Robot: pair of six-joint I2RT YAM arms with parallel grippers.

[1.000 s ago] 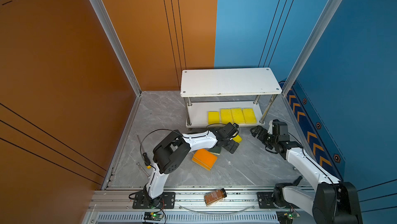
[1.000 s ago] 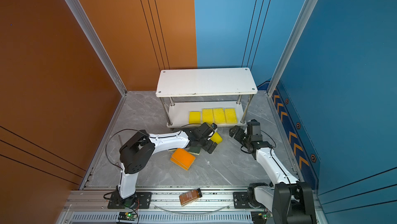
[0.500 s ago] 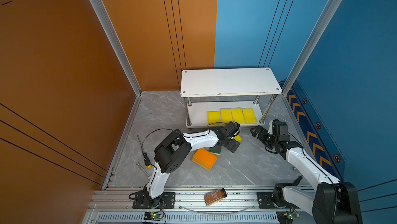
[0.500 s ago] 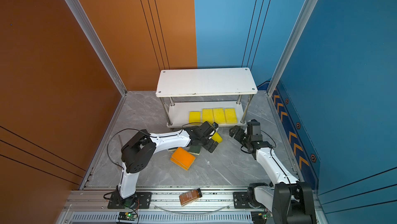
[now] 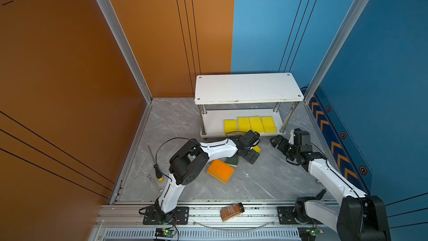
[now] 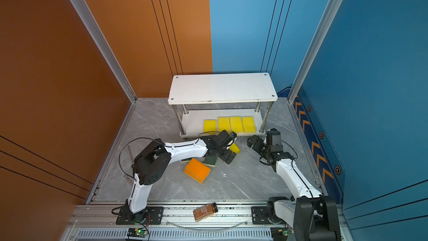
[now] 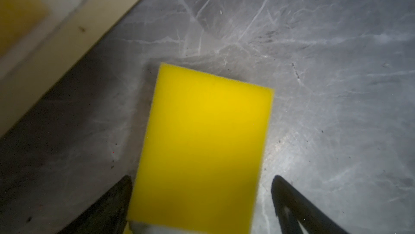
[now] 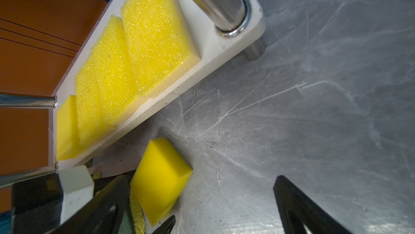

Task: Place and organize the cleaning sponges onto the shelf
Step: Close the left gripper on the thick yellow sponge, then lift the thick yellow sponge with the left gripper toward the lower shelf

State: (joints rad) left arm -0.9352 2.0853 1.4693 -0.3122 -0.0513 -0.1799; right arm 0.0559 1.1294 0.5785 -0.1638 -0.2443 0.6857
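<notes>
Several yellow cleaning sponges (image 5: 250,124) (image 6: 231,124) (image 8: 134,53) lie in a row on the lower board of the white two-tier shelf (image 5: 247,89) (image 6: 222,88). One more yellow sponge (image 7: 202,143) (image 8: 161,176) (image 5: 257,149) lies on the floor just in front of the shelf. My left gripper (image 7: 202,199) (image 5: 253,153) is open, its fingers on either side of this sponge. A green-topped sponge (image 5: 232,161) (image 8: 134,212) and stacked orange-topped sponges (image 5: 220,170) (image 6: 196,170) lie beside the left arm. My right gripper (image 5: 276,141) (image 8: 199,199) stands open and empty to the right of the yellow sponge.
A brown bottle (image 5: 231,212) (image 6: 205,211) lies on the front rail. A screwdriver (image 5: 155,163) and a small metal tool (image 5: 154,183) lie at the left of the floor. The shelf's chrome post (image 8: 222,3) stands close to the right gripper.
The left arm has crept slightly forward over the yellow sponge on the floor. The right arm has not moved, and both grippers stay open.
</notes>
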